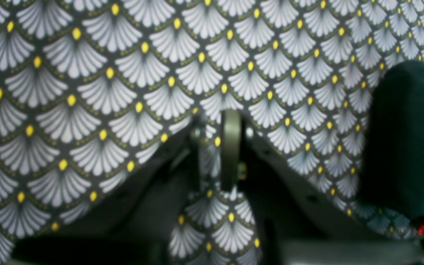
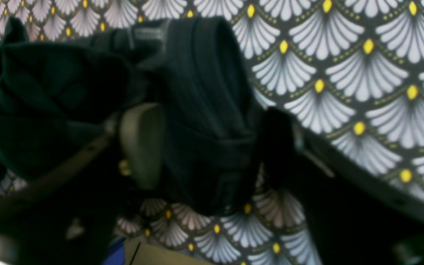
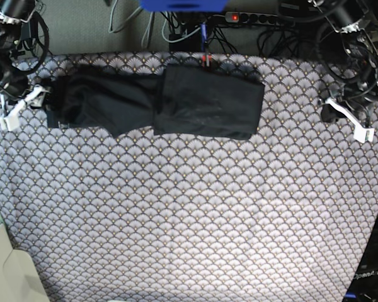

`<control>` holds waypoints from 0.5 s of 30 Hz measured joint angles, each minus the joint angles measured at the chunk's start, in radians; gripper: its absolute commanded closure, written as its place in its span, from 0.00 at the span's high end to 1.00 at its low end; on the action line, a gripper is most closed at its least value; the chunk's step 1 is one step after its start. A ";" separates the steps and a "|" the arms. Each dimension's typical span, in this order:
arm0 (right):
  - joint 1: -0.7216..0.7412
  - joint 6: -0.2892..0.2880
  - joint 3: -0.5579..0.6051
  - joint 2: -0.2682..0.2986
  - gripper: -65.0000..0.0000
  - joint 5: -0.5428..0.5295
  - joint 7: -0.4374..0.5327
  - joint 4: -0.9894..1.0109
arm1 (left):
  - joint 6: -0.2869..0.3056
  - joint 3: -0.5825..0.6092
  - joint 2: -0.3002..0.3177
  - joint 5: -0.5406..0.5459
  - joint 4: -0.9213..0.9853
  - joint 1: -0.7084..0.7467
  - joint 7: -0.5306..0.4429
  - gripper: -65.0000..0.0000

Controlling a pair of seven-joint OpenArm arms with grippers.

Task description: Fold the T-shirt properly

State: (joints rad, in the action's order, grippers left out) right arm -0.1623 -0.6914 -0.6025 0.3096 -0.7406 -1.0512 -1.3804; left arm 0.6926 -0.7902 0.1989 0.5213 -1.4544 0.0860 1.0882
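The T-shirt is laid as a long dark band along the far edge of the bench, on the scallop-print tablecloth that covers it. One half of the garment is folded into a flat, near-rectangular block; the other half runs out from that block as a narrower, rumpled strip. The right gripper is found at the outer end of that strip, and in the right wrist view a bunched fold of the T-shirt is seen between its jaws — these are spread wide around the cloth, and whether they press on it cannot be told. The left gripper is held well apart from the T-shirt, beyond the block's outer edge, over bare tablecloth; its jaws are drawn narrow with only patterned cloth showing in the slim gap, and nothing is held. A dark edge of the T-shirt is caught at the side of the left wrist view.
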 measured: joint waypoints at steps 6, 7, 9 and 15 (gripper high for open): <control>0.000 0.000 0.002 -0.001 0.50 -0.008 -0.037 0.000 | 0.000 0.000 0.000 0.000 0.000 0.000 0.000 0.10; 0.001 0.000 0.002 0.001 0.50 -0.009 -0.044 0.000 | 0.000 0.000 0.000 0.000 0.000 0.000 0.000 0.10; 0.001 0.000 0.002 0.001 0.53 -0.008 -0.050 -0.003 | 0.000 0.000 0.000 0.000 0.000 0.000 0.000 0.10; 0.007 0.000 0.002 0.001 0.54 -0.008 -0.066 -0.003 | 0.000 0.000 -0.002 0.000 0.000 0.000 0.000 0.10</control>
State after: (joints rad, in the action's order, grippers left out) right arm -0.1551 -0.6914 -0.6010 0.3103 -0.7490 -1.1168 -1.3830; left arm 0.6926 -0.7902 0.1967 0.5209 -1.4544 0.0860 1.0882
